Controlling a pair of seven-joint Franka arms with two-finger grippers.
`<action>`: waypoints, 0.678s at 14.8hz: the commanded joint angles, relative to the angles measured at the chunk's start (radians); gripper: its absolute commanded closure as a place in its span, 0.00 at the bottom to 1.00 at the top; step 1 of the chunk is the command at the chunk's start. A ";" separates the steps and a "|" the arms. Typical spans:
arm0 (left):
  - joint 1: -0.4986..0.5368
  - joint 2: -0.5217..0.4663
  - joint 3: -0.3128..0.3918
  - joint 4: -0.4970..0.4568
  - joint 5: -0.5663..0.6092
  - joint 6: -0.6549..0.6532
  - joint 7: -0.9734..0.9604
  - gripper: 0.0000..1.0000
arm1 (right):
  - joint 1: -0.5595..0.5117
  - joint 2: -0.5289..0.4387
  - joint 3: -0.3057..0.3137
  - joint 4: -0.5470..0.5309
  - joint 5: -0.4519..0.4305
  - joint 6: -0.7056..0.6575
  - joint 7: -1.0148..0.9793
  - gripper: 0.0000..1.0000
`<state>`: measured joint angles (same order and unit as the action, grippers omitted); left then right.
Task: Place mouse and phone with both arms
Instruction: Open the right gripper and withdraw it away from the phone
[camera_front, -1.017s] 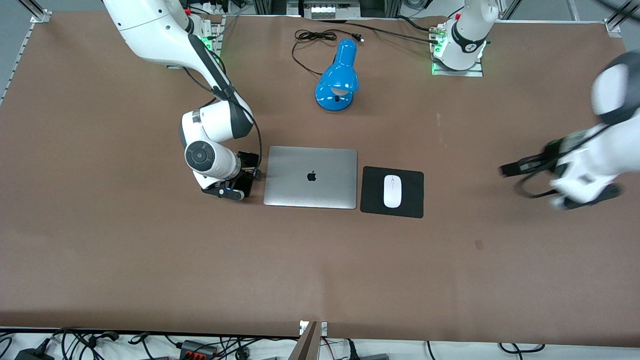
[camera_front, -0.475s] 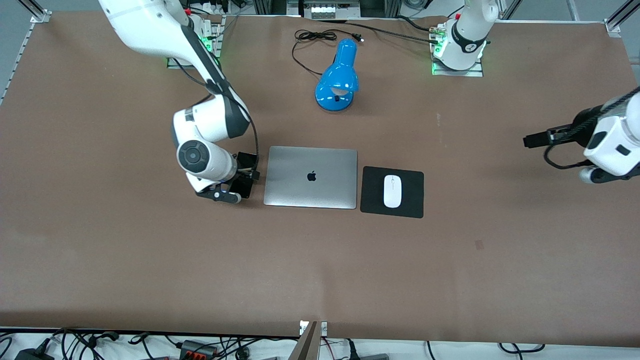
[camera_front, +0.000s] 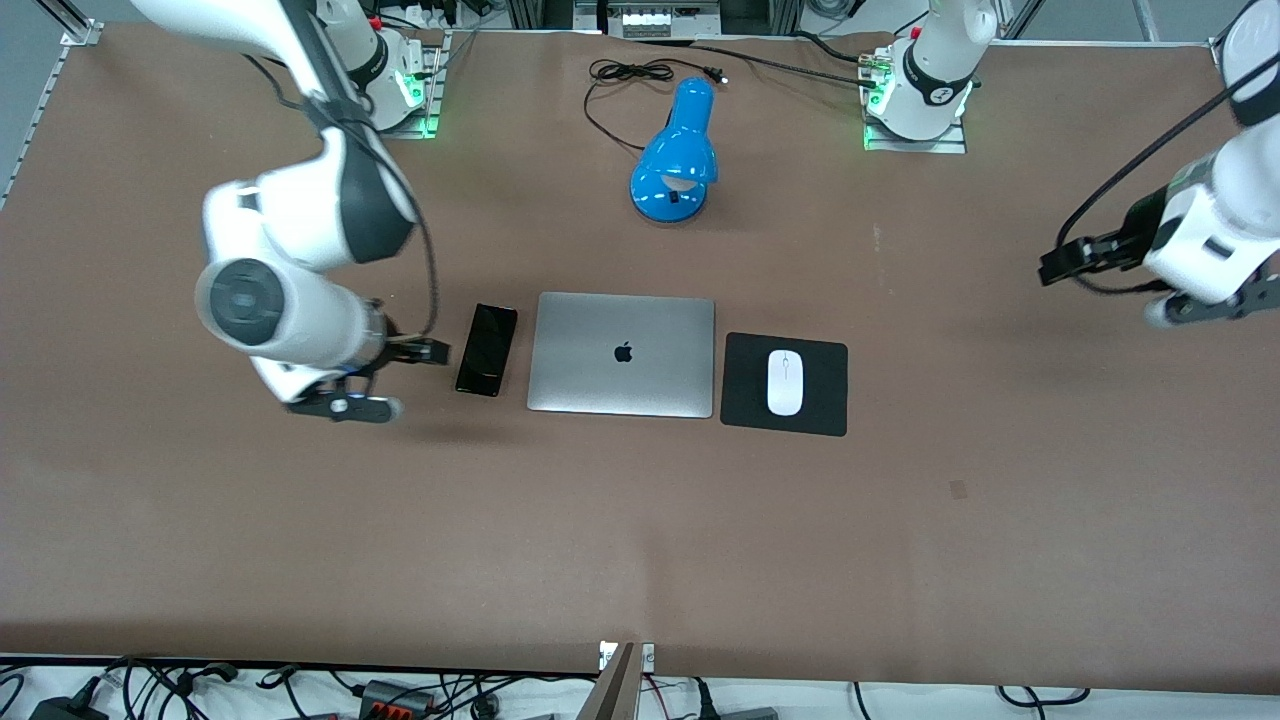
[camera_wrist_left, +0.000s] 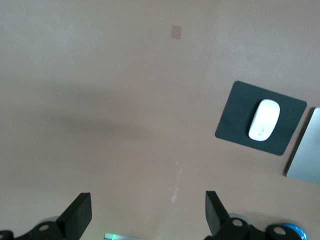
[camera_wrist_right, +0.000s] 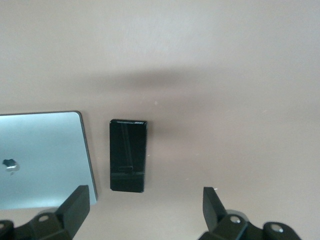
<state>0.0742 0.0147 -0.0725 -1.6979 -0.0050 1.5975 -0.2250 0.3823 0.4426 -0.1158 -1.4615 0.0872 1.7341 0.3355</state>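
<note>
While the slim black glossy phone (camera_front: 487, 350) lies flat on the brown table (camera_front: 640, 540), a little left of the middle of the front view, the right gripper (camera_front: 395, 352) hangs over the bare table just beside it, toward the right arm's end. The fingers (camera_wrist_right: 75, 207) of this gripper are spread wide and hold nothing; in the right wrist view the phone (camera_wrist_right: 128, 155) is seen between them but far under them, apart from both. The closed silver aluminium laptop (camera_front: 622, 354) lies just beside the phone, with a narrow strip of table between them, and it takes the centre of the front view.

Next to the laptop, toward the left arm's end, lies the square matte black mouse pad (camera_front: 829, 410). The small white oval mouse (camera_front: 785, 382) rests on the middle of this pad. In the left wrist view the mouse (camera_wrist_left: 264, 120) and the pad (camera_wrist_left: 240, 115) appear at the right side of the frame.

The left gripper (camera_front: 1062, 262) is at the right edge of the front view, up over the bare table and well apart from the mouse. Its fingers (camera_wrist_left: 79, 216) are also wide open and empty.

A blue metal desk lamp (camera_front: 676, 155) lies at the upper centre of the front view, farther from the camera than the laptop, with its black cord (camera_front: 625, 85) curled near it.
</note>
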 joint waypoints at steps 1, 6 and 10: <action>0.001 -0.018 0.049 0.032 0.008 0.024 0.027 0.00 | -0.042 -0.025 -0.016 0.088 -0.004 -0.105 -0.087 0.00; 0.001 -0.052 0.034 0.061 0.014 -0.100 0.050 0.00 | -0.082 -0.062 -0.035 0.160 -0.004 -0.143 -0.144 0.00; 0.009 -0.051 0.048 0.063 0.014 -0.126 0.275 0.00 | -0.147 -0.094 -0.036 0.216 -0.004 -0.162 -0.206 0.00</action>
<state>0.0756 -0.0353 -0.0323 -1.6489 -0.0049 1.4959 -0.0491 0.2733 0.3695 -0.1575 -1.2858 0.0867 1.6074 0.1874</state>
